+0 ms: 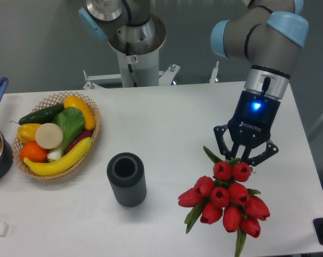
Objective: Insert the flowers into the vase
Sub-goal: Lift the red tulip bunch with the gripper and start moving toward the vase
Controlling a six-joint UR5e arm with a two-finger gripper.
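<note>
The tool (242, 158) stands spread wide just over the far edge of the flowers (224, 206), its fingers to either side of the topmost buds and, as far as can be seen, not yet closed on anything. The bunch lies on the white surface (166, 115) at the near right with green showing at its near and far ends, so its long axis runs roughly near to far. The vase (127, 179) stands upright and open-mouthed well to the left of the bunch, so the carry must run leftward.
</note>
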